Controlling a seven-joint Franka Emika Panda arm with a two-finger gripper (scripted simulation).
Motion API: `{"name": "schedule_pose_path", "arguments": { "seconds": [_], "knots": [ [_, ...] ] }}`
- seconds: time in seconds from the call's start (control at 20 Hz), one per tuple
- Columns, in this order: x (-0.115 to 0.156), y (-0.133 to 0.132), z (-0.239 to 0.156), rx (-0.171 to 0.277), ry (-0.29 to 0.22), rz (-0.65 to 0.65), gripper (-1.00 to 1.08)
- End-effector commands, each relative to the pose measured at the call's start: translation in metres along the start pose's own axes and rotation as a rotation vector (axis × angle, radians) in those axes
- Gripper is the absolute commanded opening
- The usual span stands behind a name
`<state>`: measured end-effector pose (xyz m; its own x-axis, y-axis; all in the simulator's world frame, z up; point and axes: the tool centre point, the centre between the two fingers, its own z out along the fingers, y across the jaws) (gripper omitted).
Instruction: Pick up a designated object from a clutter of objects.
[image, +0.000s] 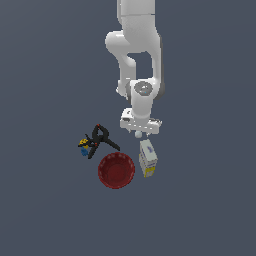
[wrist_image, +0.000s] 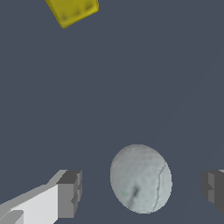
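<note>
A single white ball (wrist_image: 141, 178) sits between the spread fingers (wrist_image: 69, 193) of the gripper (image: 139, 133), jaws open, gaps on both sides. Beyond lie one white and yellow box (image: 148, 158), one red bowl (image: 116, 170), one black clamp (image: 101, 140), bare floor (image: 45, 75) all around.

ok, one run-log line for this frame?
phase: pre-grasp | gripper: open, straddling white ball | contact: none visible | clutter: untouched
</note>
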<state>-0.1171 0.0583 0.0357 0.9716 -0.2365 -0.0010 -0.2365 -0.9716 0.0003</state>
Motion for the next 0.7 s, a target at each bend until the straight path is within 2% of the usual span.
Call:
{"name": "schedule_pose_path", "arguments": {
  "seconds": [0.0, 0.2, 0.25, 0.65],
  "knots": [
    [0.0000, -0.0001, 0.0067, 0.000, 0.001, 0.000, 1.00],
    [0.0001, 0.0001, 0.0102, 0.000, 0.001, 0.000, 1.00],
    [0.0001, 0.0001, 0.0102, 0.000, 0.001, 0.000, -1.00],
    [0.0001, 0.0001, 0.0102, 0.000, 0.001, 0.000, -1.00]
  ]
}}
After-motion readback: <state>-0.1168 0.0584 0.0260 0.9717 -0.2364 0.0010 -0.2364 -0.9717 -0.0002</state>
